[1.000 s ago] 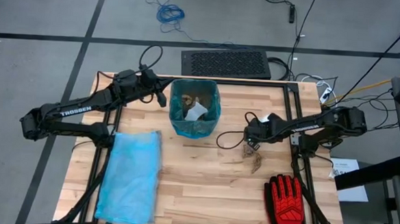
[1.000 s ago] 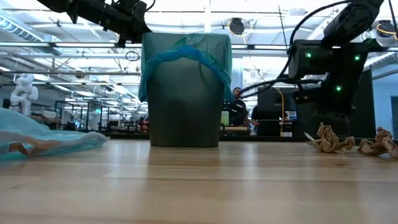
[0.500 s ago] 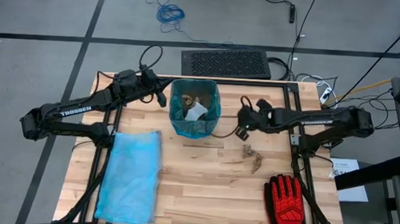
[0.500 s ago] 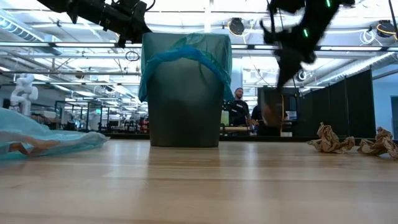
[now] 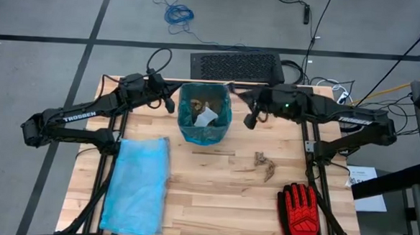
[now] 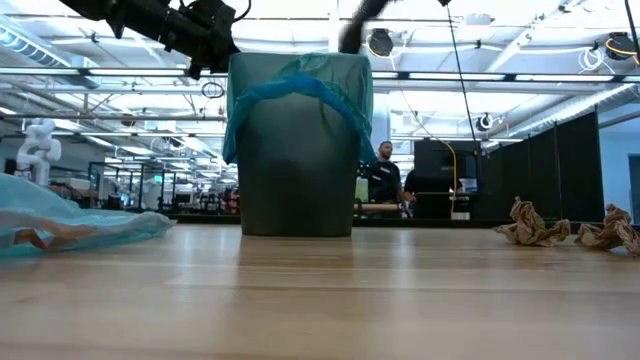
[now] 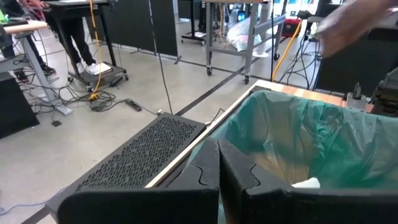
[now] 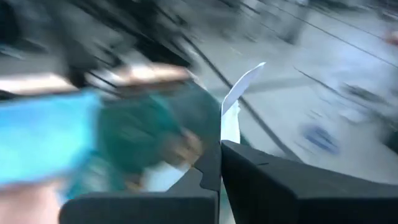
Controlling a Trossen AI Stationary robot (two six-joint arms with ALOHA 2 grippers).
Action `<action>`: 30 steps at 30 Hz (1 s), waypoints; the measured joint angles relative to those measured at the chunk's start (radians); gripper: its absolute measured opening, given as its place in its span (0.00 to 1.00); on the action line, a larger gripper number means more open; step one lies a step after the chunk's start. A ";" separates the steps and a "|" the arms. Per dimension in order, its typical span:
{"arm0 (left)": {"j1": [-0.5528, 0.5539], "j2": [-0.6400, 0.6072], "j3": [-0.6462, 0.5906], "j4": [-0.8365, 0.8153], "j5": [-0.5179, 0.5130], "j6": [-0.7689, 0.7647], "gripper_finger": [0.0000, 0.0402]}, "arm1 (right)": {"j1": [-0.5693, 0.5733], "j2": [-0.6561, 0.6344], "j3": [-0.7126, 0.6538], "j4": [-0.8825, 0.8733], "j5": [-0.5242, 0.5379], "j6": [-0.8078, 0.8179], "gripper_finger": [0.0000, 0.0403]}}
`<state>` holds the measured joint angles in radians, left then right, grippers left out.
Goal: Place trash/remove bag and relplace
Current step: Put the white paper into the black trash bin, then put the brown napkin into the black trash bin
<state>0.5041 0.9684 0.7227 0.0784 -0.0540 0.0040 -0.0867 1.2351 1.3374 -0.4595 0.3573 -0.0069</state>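
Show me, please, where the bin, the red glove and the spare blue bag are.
bin [image 5: 182, 131]: high view, on its near rim.
red glove [image 5: 302, 212]: high view, on the palm.
spare blue bag [image 5: 137, 186]: high view, on its middle.

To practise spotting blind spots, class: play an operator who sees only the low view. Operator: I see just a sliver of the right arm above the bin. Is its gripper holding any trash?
Observer: Yes. The right wrist view shows the right gripper shut on a white scrap.
Operator: Is it over the bin's opening?
Observer: Not quite. From above, it hangs just right of the bin.
Operator: What is inside?
Observer: Brown scraps and one white piece.
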 joint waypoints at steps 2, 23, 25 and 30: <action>0.000 0.000 0.000 -0.008 -0.001 0.000 0.00 | -0.007 0.015 -0.001 0.079 -0.118 -0.012 0.00; 0.000 0.000 0.000 -0.017 -0.004 -0.024 0.00 | -0.054 0.142 -0.002 0.001 -0.252 0.025 0.50; 0.000 0.000 0.000 -0.018 -0.004 -0.024 0.00 | -0.058 0.102 -0.001 -0.110 -0.252 0.072 0.52; 0.000 0.000 0.000 -0.018 -0.004 -0.021 0.00 | -0.049 0.051 -0.003 -0.459 -0.258 0.249 0.48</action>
<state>0.5041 0.9681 0.7227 0.0605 -0.0582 -0.0167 -0.1360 1.2861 1.3346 -0.9181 0.0998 0.2425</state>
